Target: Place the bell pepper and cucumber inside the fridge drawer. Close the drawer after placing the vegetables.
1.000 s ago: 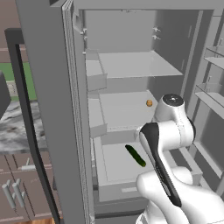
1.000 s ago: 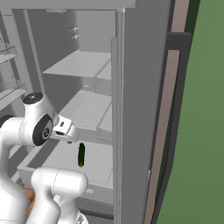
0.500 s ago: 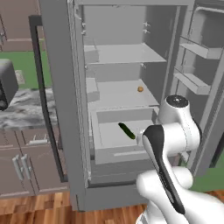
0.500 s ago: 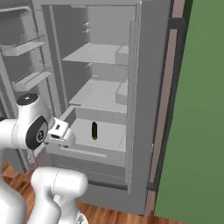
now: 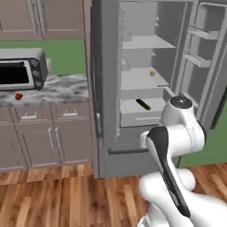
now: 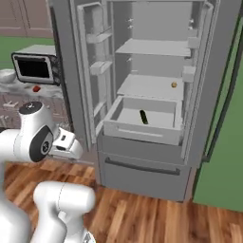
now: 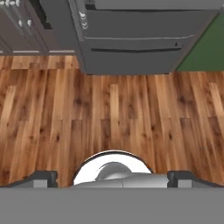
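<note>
One vegetable of the two is already home: the cucumber (image 5: 142, 104) lies loose on the floor of the pulled-out drawer (image 6: 142, 133), towards its middle. The pepper (image 5: 18, 96) sits well away from the drawer, on the marble counter (image 5: 57, 91) just below the toaster oven (image 5: 21, 68).

The pepper looks light, firm and smooth, and being round it would likely roll or squirt out of a poor pinch. A hold across its widest part, from above, seems safest; it is about as wide as the jaws can take, so there is little room for error. The drawer front is a stiff flat panel and should slide shut under a square push at its middle.

Above the drawer, a shelf (image 6: 152, 87) carries one small orange ball (image 6: 174, 85); the other shelves and the door bins look bare.

The gripper (image 7: 111, 175), jaws spread wide and holding nothing, hangs low and faces the wood floor (image 7: 109, 118) in front of the fridge (image 7: 140, 43), well short of the drawer and the counter.
</note>
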